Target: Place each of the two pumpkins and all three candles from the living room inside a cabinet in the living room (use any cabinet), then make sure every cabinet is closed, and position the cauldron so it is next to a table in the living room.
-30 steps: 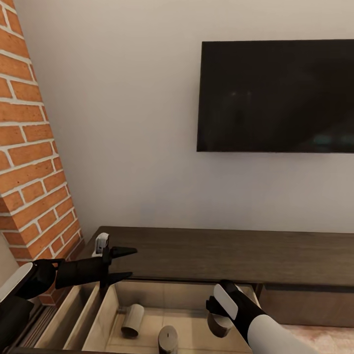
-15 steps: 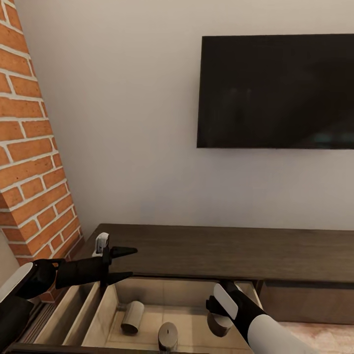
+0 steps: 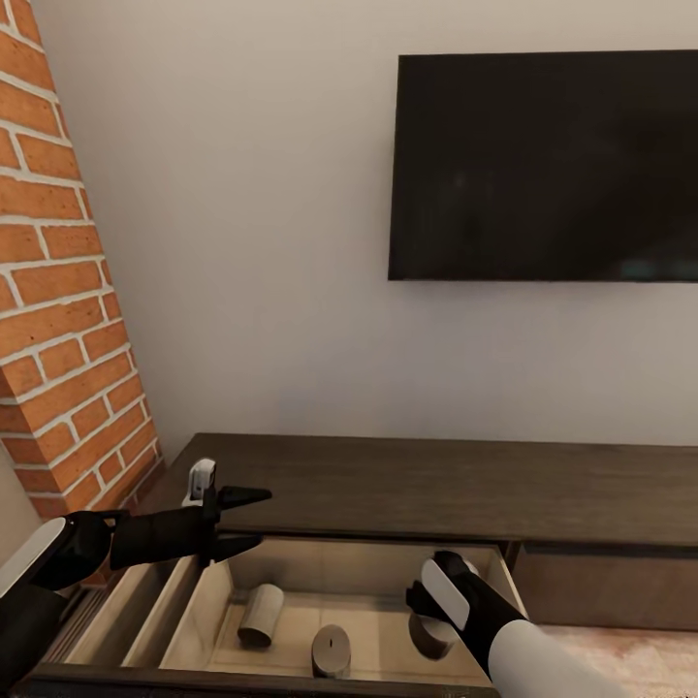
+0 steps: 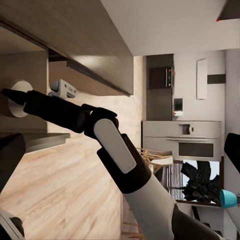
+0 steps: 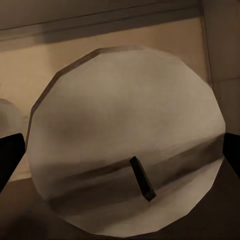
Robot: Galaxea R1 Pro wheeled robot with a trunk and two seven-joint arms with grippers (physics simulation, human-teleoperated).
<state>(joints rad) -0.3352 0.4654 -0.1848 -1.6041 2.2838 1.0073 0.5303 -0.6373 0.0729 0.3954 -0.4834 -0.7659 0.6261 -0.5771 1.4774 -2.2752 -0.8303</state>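
The long dark-brown cabinet stands against the wall with its left drawer pulled out. In the drawer one pale candle lies on its side and another stands upright. My right gripper points down into the drawer's right part, shut on a third candle; its dark wick faces the wrist camera and a fingertip sits at each side. My left gripper hangs open and holds nothing over the drawer's left rear corner. The pumpkins and the cauldron are out of view.
A black television hangs on the white wall above the cabinet. A red brick wall closes off the left side. A shut cabinet front lies right of the open drawer, with pale floor below it.
The camera has moved: television, cabinet and drawer sit higher in the picture. Both grippers and the held candle kept their place in the picture, so they are lower relative to the drawer.
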